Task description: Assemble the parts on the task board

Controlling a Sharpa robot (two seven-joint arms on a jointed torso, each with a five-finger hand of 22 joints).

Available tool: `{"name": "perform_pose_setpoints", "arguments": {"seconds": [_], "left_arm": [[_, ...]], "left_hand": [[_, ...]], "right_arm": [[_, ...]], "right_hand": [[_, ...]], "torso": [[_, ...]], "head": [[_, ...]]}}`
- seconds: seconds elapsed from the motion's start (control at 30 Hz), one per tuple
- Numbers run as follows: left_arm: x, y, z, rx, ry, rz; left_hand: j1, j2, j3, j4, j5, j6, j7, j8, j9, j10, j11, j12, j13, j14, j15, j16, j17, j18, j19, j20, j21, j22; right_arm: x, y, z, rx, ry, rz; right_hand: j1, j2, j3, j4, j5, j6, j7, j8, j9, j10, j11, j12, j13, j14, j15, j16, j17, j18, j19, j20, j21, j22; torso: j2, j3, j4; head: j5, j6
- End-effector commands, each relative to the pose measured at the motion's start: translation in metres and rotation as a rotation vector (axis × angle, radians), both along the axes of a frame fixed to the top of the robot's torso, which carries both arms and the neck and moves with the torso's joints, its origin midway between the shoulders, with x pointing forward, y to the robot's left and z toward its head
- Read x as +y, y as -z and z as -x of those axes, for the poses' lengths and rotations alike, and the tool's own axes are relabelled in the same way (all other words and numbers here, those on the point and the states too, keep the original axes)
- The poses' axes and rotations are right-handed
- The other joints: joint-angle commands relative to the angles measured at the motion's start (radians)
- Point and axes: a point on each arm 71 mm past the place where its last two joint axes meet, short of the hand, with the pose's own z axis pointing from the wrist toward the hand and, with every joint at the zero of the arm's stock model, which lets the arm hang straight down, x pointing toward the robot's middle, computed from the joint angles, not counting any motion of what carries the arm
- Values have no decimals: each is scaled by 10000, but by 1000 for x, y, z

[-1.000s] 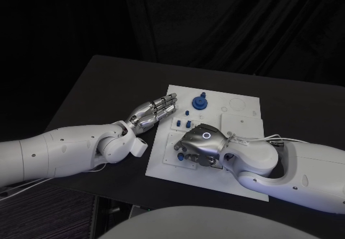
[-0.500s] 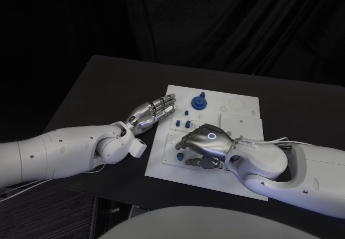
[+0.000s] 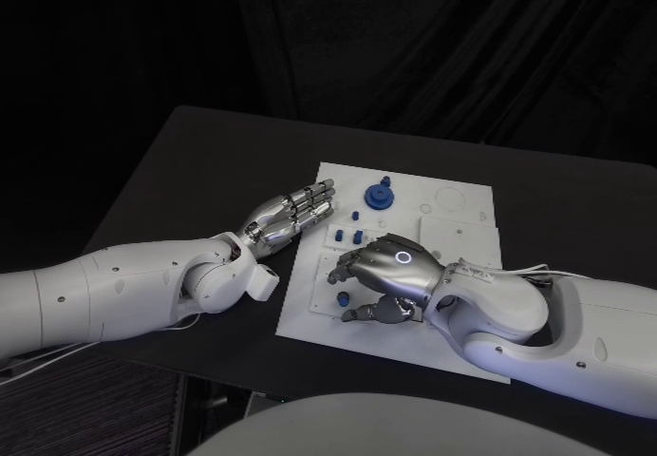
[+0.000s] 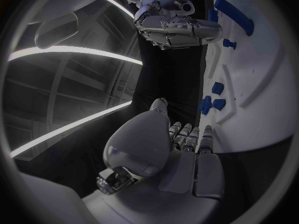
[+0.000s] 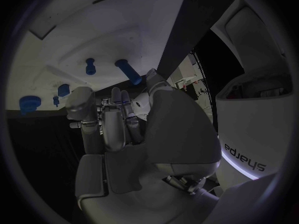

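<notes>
I have the black bench (image 3: 178,171) carrying the task board (image 3: 452,228). My right robot hand (image 3: 384,271) arches over the board's near left part, fingers curled down, a blue part (image 3: 367,311) beneath; whether it grips, I cannot tell. My left robot hand (image 3: 288,217) lies flat, fingers straight together, at the board's left edge, holding nothing.

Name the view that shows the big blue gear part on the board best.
Head view: the gear sits unobstructed at the board's far end. The right wrist view shows it small at the rim; in the left wrist view I cannot pick it out.
</notes>
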Motion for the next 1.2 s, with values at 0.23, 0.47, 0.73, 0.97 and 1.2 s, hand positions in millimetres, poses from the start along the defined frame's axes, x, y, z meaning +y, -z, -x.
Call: {"name": "perform_pose_setpoints", "arguments": {"seconds": [0.23,0.47,0.73,0.97,1.2], "left_arm": [[-3,0,2,-20,134,144],[-3,0,1,-2,164,150],[-4,0,1,16,181,149],[-4,1,1,36,195,144],[-4,2,1,45,187,135]], "left_hand": [[86,-20,40,7,35,0,55,48,9,-8,77,-22,4,-3,92,-37,-10,-58,5,39,56,14],[95,-23,47,2,25,8,58,50,11,-7,81,-19,4,-3,97,-37,-10,-56,7,45,57,16],[102,-22,54,0,24,11,61,50,11,-7,84,-17,5,-3,101,-37,-10,-55,8,51,58,18],[102,-22,54,0,24,11,61,50,11,-7,84,-17,5,-3,101,-37,-10,-55,8,51,58,18],[102,-22,54,0,24,11,61,50,11,-7,84,-17,5,-3,101,-37,-10,-55,8,51,58,18]], "right_arm": [[3,2,-2,167,140,68],[2,4,-4,197,188,198],[1,4,-5,203,223,231],[0,5,-5,286,267,221],[-1,4,-5,468,273,-76]], "right_hand": [[641,368,404,-199,1711,912,-448,748,640,-541,-17,811,289,-55,34,22,328,242,-59,86,-174,1178],[796,476,546,-326,2264,1063,-613,1031,981,-557,10,990,257,-75,53,20,303,244,-80,102,-219,1170],[852,562,748,-415,2899,1423,-805,1399,1373,-400,-5,1075,124,-59,29,56,319,239,-48,86,-153,1187],[829,485,800,-423,2655,1151,-712,1269,1408,-306,-16,1087,43,-65,46,51,301,236,-47,93,-153,1185],[546,244,612,-170,543,-231,-377,381,1112,-330,-30,1252,-83,-61,51,55,268,233,-24,94,-138,1187]], "torso": [[29,3,16],[79,-4,15],[61,4,-8],[42,14,-10],[29,16,-5]], "head": [[12,2],[-7,2],[15,2],[25,2],[19,2]]}}
